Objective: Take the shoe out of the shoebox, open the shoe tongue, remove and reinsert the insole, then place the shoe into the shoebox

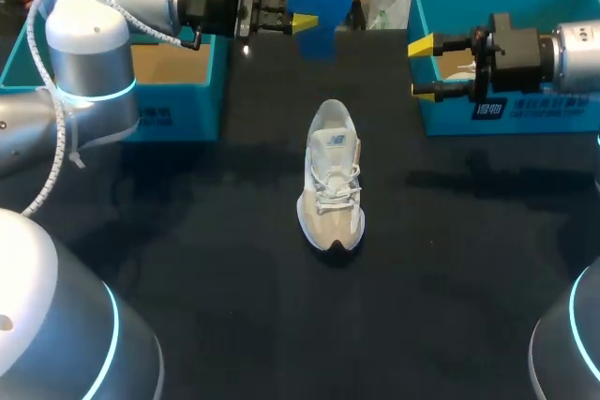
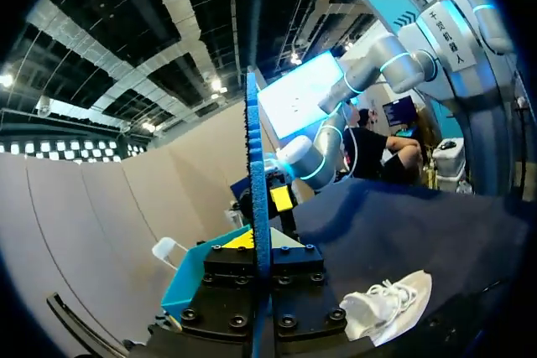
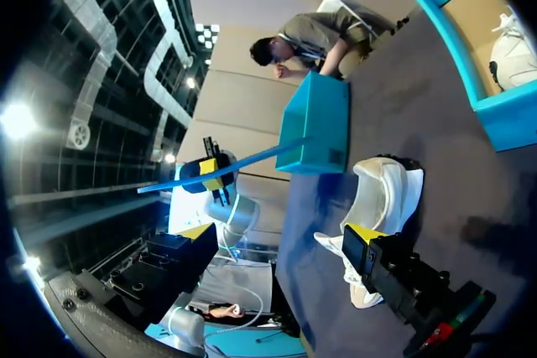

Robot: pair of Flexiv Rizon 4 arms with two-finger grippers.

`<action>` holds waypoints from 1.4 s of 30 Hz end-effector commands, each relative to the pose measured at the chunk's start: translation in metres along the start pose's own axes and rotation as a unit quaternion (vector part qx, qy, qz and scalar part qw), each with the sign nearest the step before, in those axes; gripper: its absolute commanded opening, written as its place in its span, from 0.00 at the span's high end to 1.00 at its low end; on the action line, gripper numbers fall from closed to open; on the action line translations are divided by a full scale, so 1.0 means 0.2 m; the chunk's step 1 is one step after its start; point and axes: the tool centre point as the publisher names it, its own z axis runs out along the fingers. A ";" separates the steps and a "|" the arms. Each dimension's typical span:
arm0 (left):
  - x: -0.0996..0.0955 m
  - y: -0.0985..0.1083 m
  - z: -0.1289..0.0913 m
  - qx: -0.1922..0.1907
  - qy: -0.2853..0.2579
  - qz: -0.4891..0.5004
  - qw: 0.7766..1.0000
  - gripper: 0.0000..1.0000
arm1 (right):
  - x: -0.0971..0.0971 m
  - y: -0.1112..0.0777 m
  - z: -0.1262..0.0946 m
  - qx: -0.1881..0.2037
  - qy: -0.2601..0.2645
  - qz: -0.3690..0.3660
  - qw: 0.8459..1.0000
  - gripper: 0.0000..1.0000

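A white shoe [image 1: 331, 180] lies on the black table at its middle, toe toward the front edge. High over the back of the table, my left gripper [image 1: 302, 22] is shut on a blue insole [image 1: 319, 5]. In the left wrist view the insole [image 2: 256, 165] stands edge-on between the yellow tips, with the shoe [image 2: 386, 308] beside and below the gripper. My right gripper [image 1: 422, 67] hovers open and empty in front of the right blue shoebox [image 1: 525, 114]. From the right wrist view the shoe [image 3: 377, 207] lies below my open right gripper [image 3: 281, 236], and the insole [image 3: 226, 169] shows as a thin blue strip beyond.
A second blue box [image 1: 178, 110] stands at the back left under my left arm. The right shoebox [image 3: 495, 111] holds another white shoe [image 3: 513, 48]. A white bag [image 1: 386, 2] sits at the back between the boxes. Bare black tabletop surrounds the shoe.
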 end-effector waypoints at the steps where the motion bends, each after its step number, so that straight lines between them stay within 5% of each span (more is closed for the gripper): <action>1: 0.02 0.04 0.01 0.031 -0.030 0.081 0.996 1.00 | 0.00 0.00 0.01 -0.001 0.000 0.000 1.000 0.00; 5: 0.04 0.06 0.01 0.064 -0.028 0.159 0.985 1.00 | 0.00 0.00 0.01 -0.001 0.000 0.000 1.000 0.00; 11: 0.04 0.08 0.00 0.099 -0.029 0.325 0.940 1.00 | 0.00 0.00 0.01 -0.001 0.000 0.000 1.000 0.00; 16: 0.03 0.11 0.00 0.092 -0.030 0.423 0.901 1.00 | 0.00 0.00 0.01 -0.001 0.000 0.000 1.000 0.00; 21: 0.01 0.16 0.01 0.083 -0.019 0.549 0.832 1.00 | 0.00 0.00 0.01 -0.001 0.000 0.000 1.000 0.00; 23: 0.01 0.18 0.01 0.072 -0.030 0.547 0.833 1.00 | 0.00 0.00 0.01 -0.001 0.000 0.000 1.000 0.00; 28: 0.02 0.23 0.01 0.064 -0.022 0.607 0.792 1.00 | 0.00 0.00 0.01 -0.001 0.000 0.000 1.000 0.00; 42: 0.04 0.36 0.08 0.017 -0.035 0.614 0.789 1.00 | 0.00 0.00 0.01 -0.001 0.000 0.000 1.000 0.00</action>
